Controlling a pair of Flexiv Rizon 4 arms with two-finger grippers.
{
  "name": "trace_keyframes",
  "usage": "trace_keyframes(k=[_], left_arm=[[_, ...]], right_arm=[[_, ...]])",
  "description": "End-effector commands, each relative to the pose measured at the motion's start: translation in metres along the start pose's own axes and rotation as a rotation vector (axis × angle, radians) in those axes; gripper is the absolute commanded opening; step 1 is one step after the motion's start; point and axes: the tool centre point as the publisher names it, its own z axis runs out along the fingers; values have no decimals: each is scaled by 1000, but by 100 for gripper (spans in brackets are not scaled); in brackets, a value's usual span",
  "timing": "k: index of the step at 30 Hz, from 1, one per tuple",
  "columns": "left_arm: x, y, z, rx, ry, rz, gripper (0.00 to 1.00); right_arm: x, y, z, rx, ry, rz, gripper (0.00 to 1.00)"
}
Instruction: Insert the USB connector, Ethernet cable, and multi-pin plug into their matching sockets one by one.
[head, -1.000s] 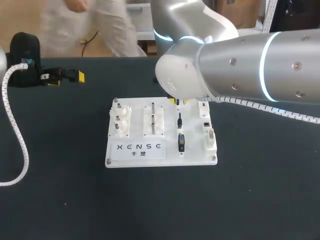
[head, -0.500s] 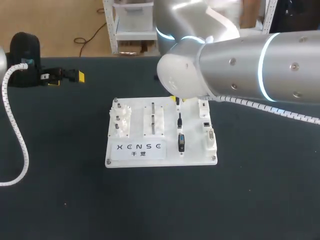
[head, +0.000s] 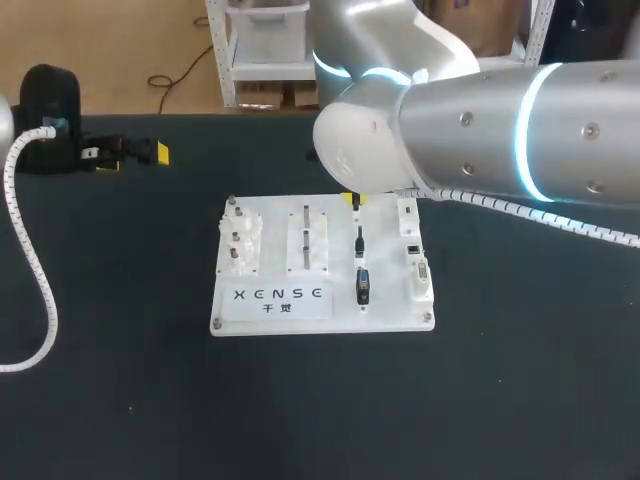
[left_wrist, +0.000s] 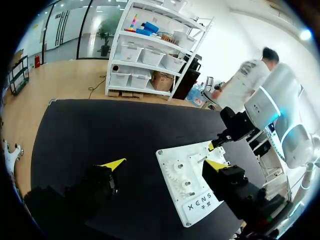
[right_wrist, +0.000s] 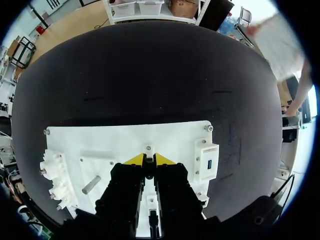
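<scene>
Your right gripper (right_wrist: 148, 161) stands over the far edge of the white board (head: 275, 312). Its fingers are pinched close on a small dark piece that looks like the USB connector (right_wrist: 148, 169). In the head view, at 6 o'clock from that gripper, the Ethernet cable (head: 359, 240) and then the multi-pin plug (head: 362, 286) lie in line on the board. The white socket block (head: 417, 262) sits at 3 o'clock from them, along the board's right edge. Your left gripper (left_wrist: 165, 165) hangs with its fingers spread wide over the dark table (head: 120, 400), well apart from the board at its 10 o'clock.
</scene>
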Motion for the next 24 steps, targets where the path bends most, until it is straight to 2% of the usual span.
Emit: trace_keyframes(k=[1, 3, 6, 24], left_arm=[[0, 0, 0, 0, 0, 0, 100], [0, 0, 0, 0, 0, 0, 100], [0, 0, 0, 0, 0, 0, 100], [0, 0, 0, 0, 0, 0, 100]], right_arm=[[7, -3, 2, 9, 7, 4, 9], [8, -4, 3, 14, 9, 7, 9], [9, -5, 3, 19, 1, 11, 0], [2, -5, -18, -16, -63, 7, 0]])
